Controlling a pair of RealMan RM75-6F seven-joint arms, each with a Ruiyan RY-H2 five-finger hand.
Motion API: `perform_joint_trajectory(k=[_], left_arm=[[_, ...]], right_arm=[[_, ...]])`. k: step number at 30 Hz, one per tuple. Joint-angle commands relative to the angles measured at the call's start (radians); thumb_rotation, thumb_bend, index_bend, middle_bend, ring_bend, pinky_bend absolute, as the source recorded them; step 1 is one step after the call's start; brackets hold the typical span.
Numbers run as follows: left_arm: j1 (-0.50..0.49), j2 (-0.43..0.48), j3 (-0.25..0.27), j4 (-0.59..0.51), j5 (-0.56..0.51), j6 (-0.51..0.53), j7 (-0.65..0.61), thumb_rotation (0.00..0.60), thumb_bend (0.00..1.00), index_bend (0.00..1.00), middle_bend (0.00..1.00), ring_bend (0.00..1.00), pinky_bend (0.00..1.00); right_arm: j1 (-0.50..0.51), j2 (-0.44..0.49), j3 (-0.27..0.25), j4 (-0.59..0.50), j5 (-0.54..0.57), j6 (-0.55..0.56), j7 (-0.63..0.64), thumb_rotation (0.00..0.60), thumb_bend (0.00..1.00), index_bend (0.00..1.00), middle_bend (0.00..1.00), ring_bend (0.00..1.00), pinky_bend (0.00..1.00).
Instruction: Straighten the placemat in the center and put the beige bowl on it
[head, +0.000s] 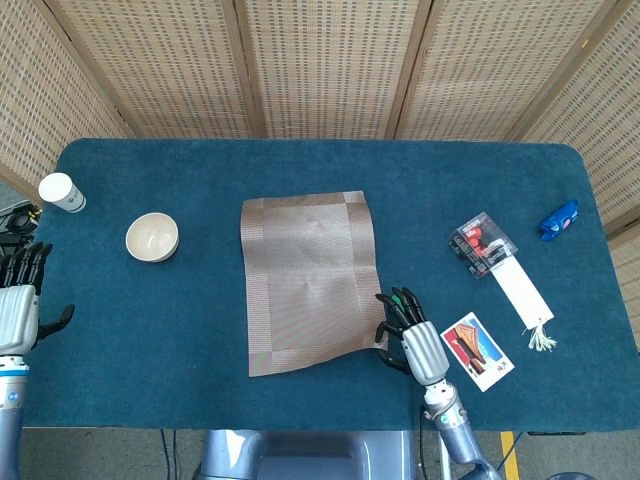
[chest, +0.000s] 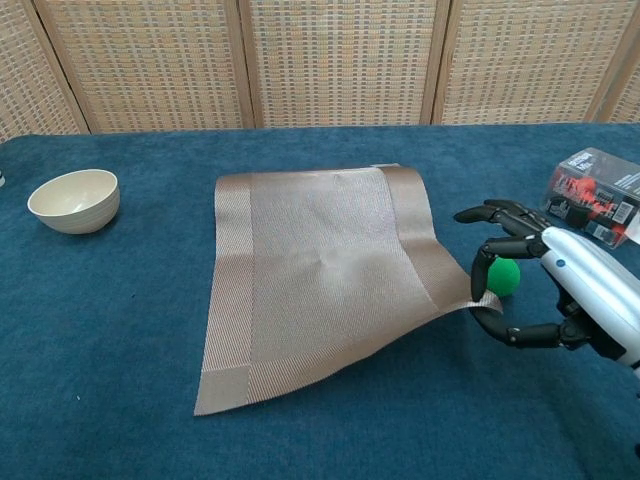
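The brown woven placemat (head: 308, 280) (chest: 320, 270) lies slightly skewed in the middle of the blue table. Its near right corner is lifted off the cloth. My right hand (head: 415, 340) (chest: 560, 290) pinches that corner between thumb and fingers, to the right of the mat. The beige bowl (head: 152, 237) (chest: 75, 200) stands upright and empty to the left, well apart from the mat. My left hand (head: 18, 300) hovers at the far left edge, fingers apart and holding nothing; the chest view does not show it.
A green ball (chest: 503, 276) sits right behind my right hand's fingers. A white cup (head: 62, 192) stands far left. On the right are a red-and-black package (head: 482, 243) (chest: 595, 195), a white bookmark (head: 522, 295), a picture card (head: 477, 351) and a blue object (head: 560, 218).
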Motion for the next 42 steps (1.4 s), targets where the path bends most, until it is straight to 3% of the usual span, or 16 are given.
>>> perform_joint_trajectory(k=[1,20,34,42], left_arm=[[0.001,0.002,0.004,-0.01,0.01,0.006,0.004,0.6,0.29,0.0,0.0,0.0,0.0],[0.01,0.014,0.016,-0.041,0.047,0.027,0.001,0.6,0.29,0.0,0.0,0.0,0.0],[0.009,0.009,0.02,-0.045,0.051,0.024,0.015,0.6,0.29,0.0,0.0,0.0,0.0],[0.006,0.004,0.021,-0.039,0.048,0.018,0.021,0.6,0.29,0.0,0.0,0.0,0.0]], right_arm=[[-0.017,0.023,-0.013,-0.018,-0.008,0.018,-0.005,0.6,0.59,0.68,0.23,0.04,0.0],[-0.078,0.206,-0.057,-0.117,-0.064,0.1,-0.145,0.6,0.59,0.69,0.23,0.04,0.0],[-0.091,0.358,-0.01,-0.121,-0.021,0.087,-0.228,0.6,0.58,0.69,0.23,0.05,0.0],[-0.092,0.403,0.027,-0.085,0.035,0.043,-0.2,0.6,0.58,0.69,0.24,0.05,0.0]])
